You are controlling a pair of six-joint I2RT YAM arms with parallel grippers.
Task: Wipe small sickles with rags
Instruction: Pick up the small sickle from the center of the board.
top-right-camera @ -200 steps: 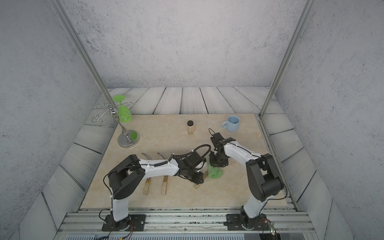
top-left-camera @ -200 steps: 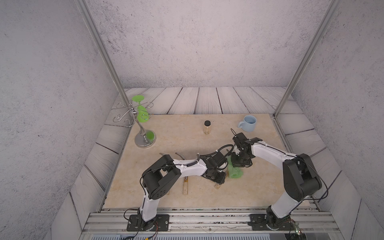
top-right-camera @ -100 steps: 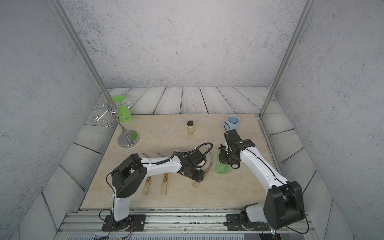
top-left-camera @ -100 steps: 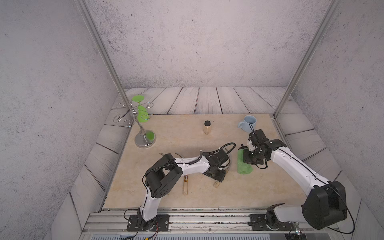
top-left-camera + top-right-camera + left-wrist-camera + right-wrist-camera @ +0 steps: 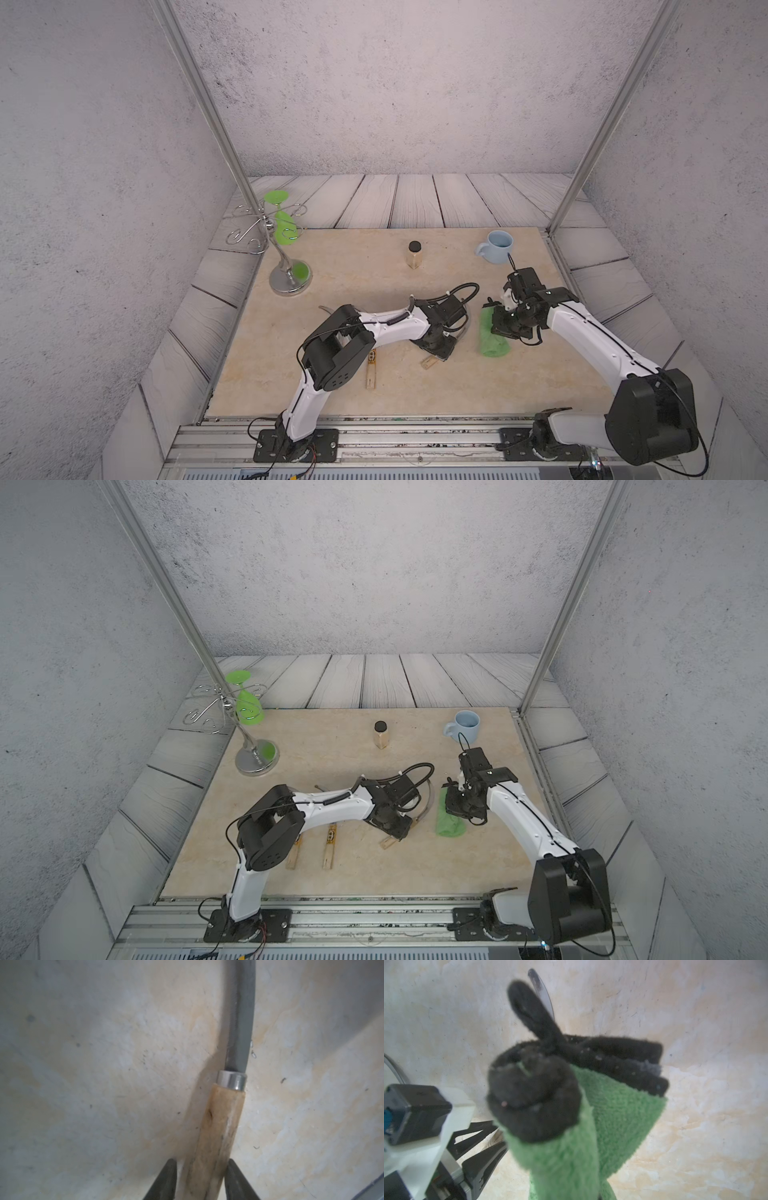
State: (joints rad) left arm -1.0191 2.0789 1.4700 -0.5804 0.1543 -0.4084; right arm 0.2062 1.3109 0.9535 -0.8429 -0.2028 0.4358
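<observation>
Left gripper (image 5: 201,1164) fingers (image 5: 168,1178) straddle the pale wooden handle (image 5: 218,1126) of the grey-bladed small sickle (image 5: 242,1022) lying on the beige tabletop (image 5: 83,1064), seen best by the left wrist; clamping unconfirmed. Right gripper (image 5: 500,324), closed on the fluffy green microfibre rag (image 5: 492,345), has withdrawn rightward from that sickle.

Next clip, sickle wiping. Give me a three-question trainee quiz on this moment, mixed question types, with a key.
1. Multiple choice: what does the right gripper hold? A) a sickle B) the green rag C) nothing
2. True or false: the left gripper has its jaws on either side of a sickle handle.
3. Count: how many sickles show a wooden handle in a top view?
Key: 1 B. 2 True. 3 Three: two lie side by side by the left arm, and one is at the left gripper.
</observation>
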